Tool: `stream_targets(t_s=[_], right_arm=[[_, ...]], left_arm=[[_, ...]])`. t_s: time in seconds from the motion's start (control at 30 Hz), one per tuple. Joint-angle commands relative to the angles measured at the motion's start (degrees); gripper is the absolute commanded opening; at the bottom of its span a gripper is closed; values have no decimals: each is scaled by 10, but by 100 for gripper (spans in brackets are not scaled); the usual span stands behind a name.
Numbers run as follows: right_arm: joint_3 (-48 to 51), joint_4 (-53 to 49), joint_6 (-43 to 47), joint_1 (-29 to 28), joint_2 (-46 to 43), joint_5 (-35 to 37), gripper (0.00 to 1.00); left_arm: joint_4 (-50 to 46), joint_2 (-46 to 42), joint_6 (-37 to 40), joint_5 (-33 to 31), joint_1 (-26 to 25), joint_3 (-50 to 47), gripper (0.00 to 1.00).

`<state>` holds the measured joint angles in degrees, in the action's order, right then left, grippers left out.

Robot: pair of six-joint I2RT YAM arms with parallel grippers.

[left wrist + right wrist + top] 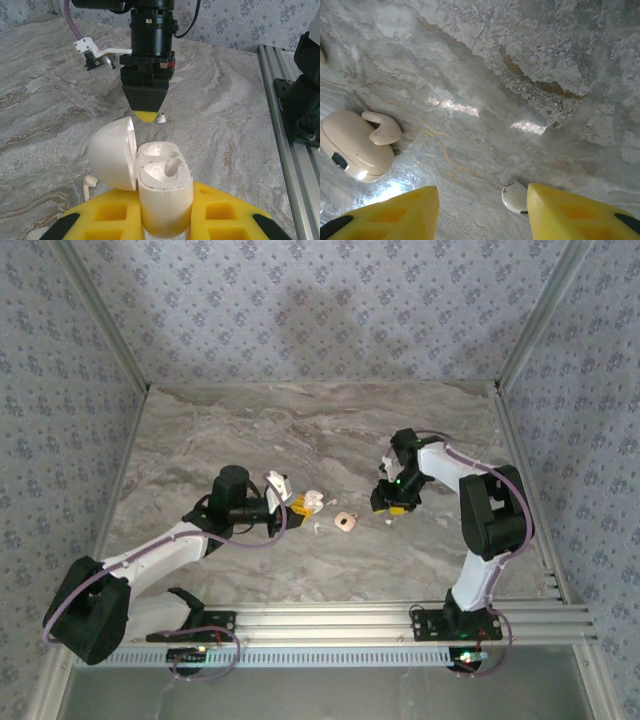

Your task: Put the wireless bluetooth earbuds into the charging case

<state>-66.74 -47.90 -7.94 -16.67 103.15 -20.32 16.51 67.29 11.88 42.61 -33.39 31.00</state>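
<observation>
The left gripper point(165, 222) clamps the open charging case point(165, 197), which is empty inside. The right gripper point(481, 202) stands spread just short of one earbud point(515, 197).

Left arm point(160, 545) is stretched out low, reaching forward and inward with the wrist about level. The left gripper point(297, 504) has its yellow fingers point(220, 210) clamped on the charging case point(165, 197) between them. Right arm point(490, 510) is folded elbow-up and the wrist is tipped down. On the right gripper point(392, 508) the fingers point(570, 210) are spread about halfway.
</observation>
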Motion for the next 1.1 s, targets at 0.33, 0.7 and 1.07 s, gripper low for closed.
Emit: stream_targets(t_s=[0.33,0.7,1.07], right_arm=[[13,-23,22,-8,19,27,51],[26,-58,19,-21,5,19,48],[-45,-132,-18,-31,-41,92,44]], left_arm=[[-2,2,-4,5,2,13,18],[-6,-1,-6,4,2,13,18],[-4,-1,-8,6,2,14,18]])
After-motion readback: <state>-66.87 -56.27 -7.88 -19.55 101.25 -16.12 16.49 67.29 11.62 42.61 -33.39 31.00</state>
